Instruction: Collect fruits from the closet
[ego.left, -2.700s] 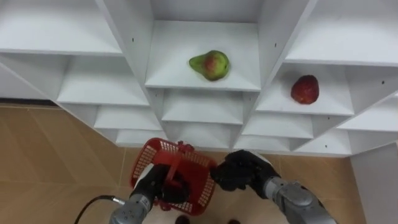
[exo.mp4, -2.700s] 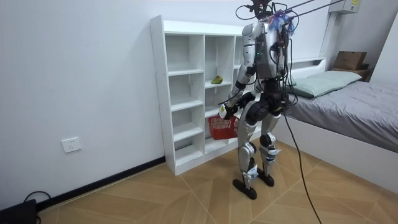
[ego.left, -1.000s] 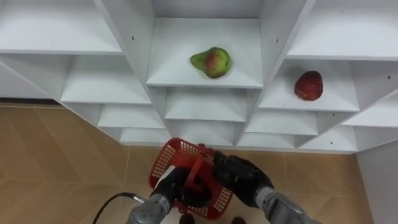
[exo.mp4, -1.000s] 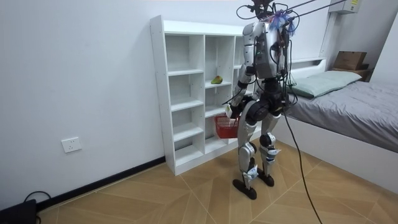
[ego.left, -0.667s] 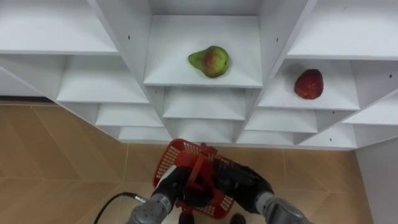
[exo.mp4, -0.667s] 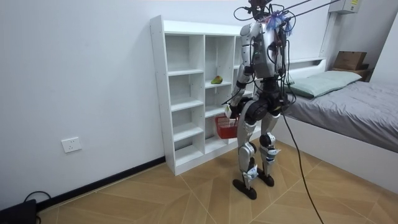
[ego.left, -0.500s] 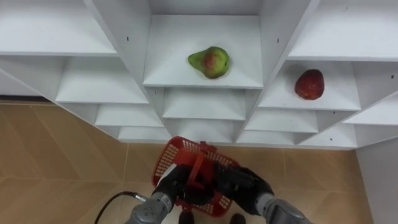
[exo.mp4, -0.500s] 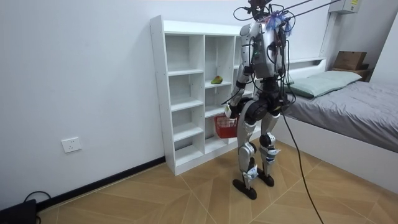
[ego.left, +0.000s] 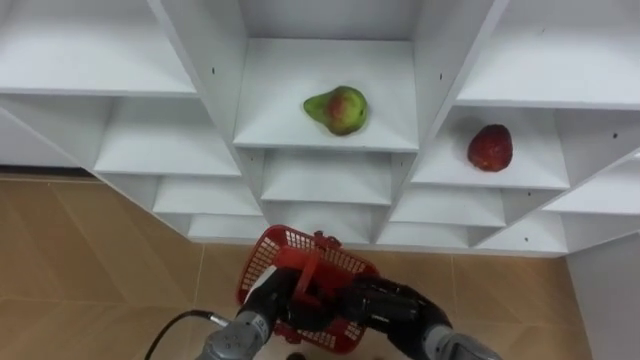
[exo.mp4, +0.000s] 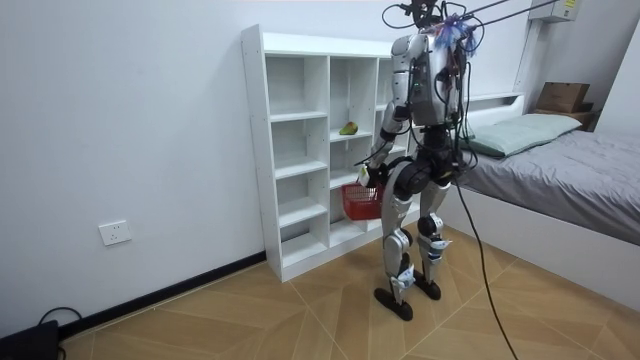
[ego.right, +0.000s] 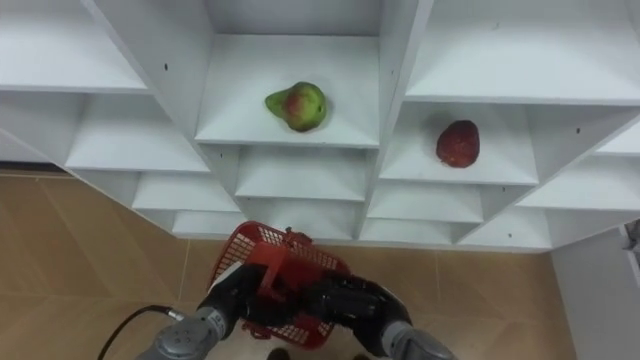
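Nearest the camera, the left robot hand (ego.left: 268, 308) has its dark fingers curled round the upright handle of the red basket (ego.left: 300, 262), holding it low in front of the body above the wooden floor (ego.left: 100, 250). The right robot hand (ego.left: 388, 306) sits against the basket's right rim, just beside the left one; whether it grips the basket or only rests there cannot be told. What lies inside the basket is hidden by the two hands and the handle. Beyond them rises the white shelf unit (ego.left: 330, 60). A green pear (ego.left: 337, 108) with a red blush lies on its side on a board in the middle column. A red fruit (ego.left: 490, 147) sits in the next column to the right, on a board set a little lower, well apart from the pear. In the room view the robot stands upright facing the shelf unit, the basket between its hips and the shelves, with a bed (exo.mp4: 570, 170) behind it at the room view's right.
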